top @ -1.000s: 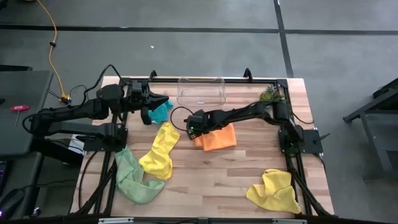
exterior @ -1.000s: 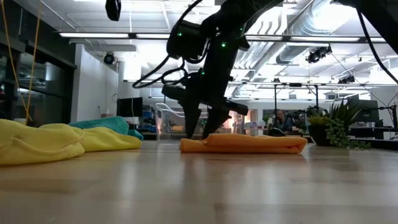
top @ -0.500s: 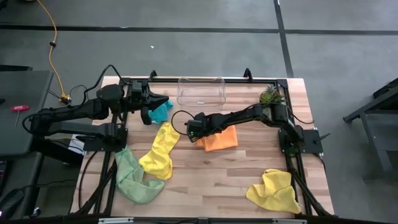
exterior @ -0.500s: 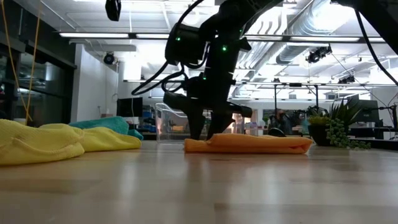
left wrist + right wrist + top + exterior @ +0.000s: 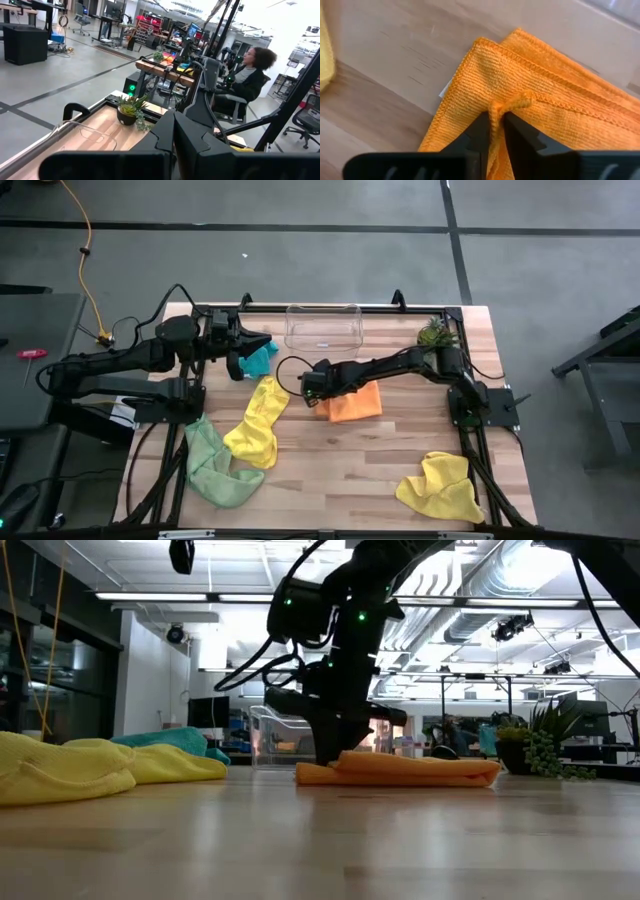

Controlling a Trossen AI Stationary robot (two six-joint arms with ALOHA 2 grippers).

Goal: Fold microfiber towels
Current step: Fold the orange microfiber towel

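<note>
Right tool [image 5: 316, 392] has just closed from spread fingers onto the left edge of the orange towel [image 5: 353, 402], pinching a small ridge of top-layer cloth, as the right wrist view shows; the next fold can likely begin. The towel lies half-folded at the middle of the table [image 5: 330, 470], bare wood in front, a yellow towel [image 5: 258, 420] near its left. Left tool [image 5: 252, 343], clenched and empty, waits above the teal towel [image 5: 260, 360].

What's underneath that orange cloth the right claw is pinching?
Only bare wooden table shows around the orange towel. It lies folded in layers, and the right claw pinches a ridge of the top one. Whatever sits under the layers is covered.
</note>
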